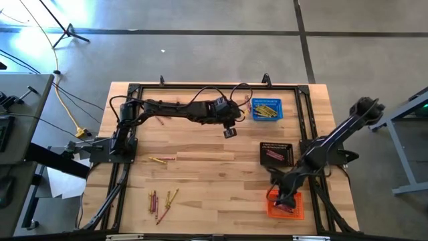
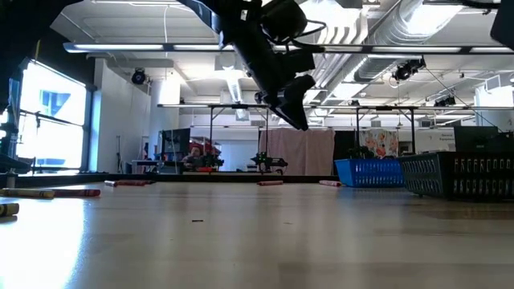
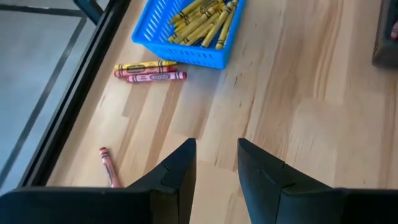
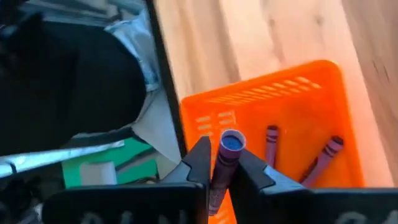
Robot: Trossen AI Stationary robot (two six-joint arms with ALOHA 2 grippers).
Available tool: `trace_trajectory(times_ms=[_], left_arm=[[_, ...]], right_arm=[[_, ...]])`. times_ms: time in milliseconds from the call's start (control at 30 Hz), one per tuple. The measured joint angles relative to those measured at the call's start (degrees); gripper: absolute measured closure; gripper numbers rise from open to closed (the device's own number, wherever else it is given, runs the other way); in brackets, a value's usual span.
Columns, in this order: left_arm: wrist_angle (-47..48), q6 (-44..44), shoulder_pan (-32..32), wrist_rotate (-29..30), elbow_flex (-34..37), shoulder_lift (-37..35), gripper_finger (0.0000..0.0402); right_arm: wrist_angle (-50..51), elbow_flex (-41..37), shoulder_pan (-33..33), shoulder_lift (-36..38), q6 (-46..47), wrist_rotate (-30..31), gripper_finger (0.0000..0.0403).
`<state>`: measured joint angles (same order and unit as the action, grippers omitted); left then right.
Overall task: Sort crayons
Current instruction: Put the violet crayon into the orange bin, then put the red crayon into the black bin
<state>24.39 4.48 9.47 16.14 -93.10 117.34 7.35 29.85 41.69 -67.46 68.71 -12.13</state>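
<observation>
My right gripper [image 1: 284,199] hangs over the orange basket [image 4: 292,99] at the table's near right, shut on a purple crayon [image 4: 231,144]. Two more purple crayons [image 4: 323,162] lie in that basket. My left gripper [image 3: 216,165] is open with nothing between its fingers. It hovers above the wood [image 1: 229,132] just short of the blue basket [image 3: 186,50], which holds yellow crayons [image 3: 202,18]. A yellow and a red crayon [image 3: 149,70] lie on the table beside the blue basket, and another red one [image 3: 107,163] lies nearer the gripper. My right gripper pinches the purple crayon's shaft [image 4: 221,171] between its two fingers. The crayon lies across the fingers, and its blunt end [image 4: 232,142] points up toward the wrist camera. The fingers slant down over the orange basket, and the crayon is lifted clear of it.
A black basket [image 1: 276,152] with red or pink crayons stands between the blue and orange ones. Loose crayons lie at the near left [image 1: 162,201] and left middle [image 1: 160,160]. A dark metal frame [image 1: 214,87] runs round the tabletop. Bare wood lies in the middle.
</observation>
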Motion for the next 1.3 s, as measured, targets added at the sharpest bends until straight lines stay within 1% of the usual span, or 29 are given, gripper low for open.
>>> trace_trajectory(times_ms=[133, 267, 400, 467, 600, 700, 800, 867, 967, 1033, 1067, 1167, 1200, 1300], left_arm=[[2.9, 3.1, 0.0, 0.0, 0.0, -0.1, 0.03], [6.8, 3.2, 0.0, 0.0, 0.0, -0.3, 0.03], [8.9, 3.6, 0.0, 0.0, 0.0, -0.3, 0.03], [8.5, 4.2, 0.0, 0.0, 0.0, -0.3, 0.03], [8.5, 4.8, 0.4, -0.2, 0.0, -0.3, 0.03], [15.0, 5.2, 1.1, -2.2, 0.0, -0.3, 0.03], [20.0, 5.1, 2.2, -2.5, 2.2, -0.3, 0.03], [23.6, 3.3, 3.4, -2.3, 3.8, -0.4, 0.03], [24.2, 0.2, 5.3, -2.1, 7.9, -1.7, 0.03], [23.5, -0.9, 6.2, -3.1, 11.8, -3.4, 0.03], [21.9, -0.9, 6.4, -4.6, 13.8, -4.4, 0.03], [14.4, -1.5, 6.3, -11.5, 20.2, -8.9, 0.03], [11.6, -1.8, 5.9, -13.0, 22.1, -10.5, 0.03], [4.4, -3.7, 4.9, -13.9, 27.1, -15.7, 0.03]], right_arm=[[1.0, 0.0, 0.0, -1.7, 3.3, -0.6, 0.0346], [0.4, 0.0, -0.1, -2.4, 3.3, -1.4, 0.0327], [-2.1, 0.0, -1.7, -2.3, 2.4, -3.1, 0.0318], [-4.6, 0.1, -2.8, -2.2, 0.1, -3.3, 0.0318], [-4.9, 2.8, -5.3, -2.2, -7.7, -3.4, 0.0321], [-3.1, 5.8, -7.8, -2.2, -13.3, -3.4, 0.0329], [2.9, 9.8, -10.9, -2.2, -19.1, -3.3, 0.0337], [10.7, 12.8, -13.5, -2.2, -24.1, -2.8, 0.0342], [21.9, 17.1, -18.0, -2.2, -33.0, 1.7, 0.0348], [27.3, 19.2, -21.3, -2.2, -39.2, 6.8, 0.035], [28.9, 19.9, -23.2, -2.2, -42.1, 9.4, 0.035], [29.4, 20.3, -29.9, -2.2, -49.1, 17.5, 0.035], [29.3, 20.2, -32.7, -2.2, -51.1, 19.1, 0.035], [28.7, 19.7, -41.1, -2.9, -56.3, 19.9, 0.035]])
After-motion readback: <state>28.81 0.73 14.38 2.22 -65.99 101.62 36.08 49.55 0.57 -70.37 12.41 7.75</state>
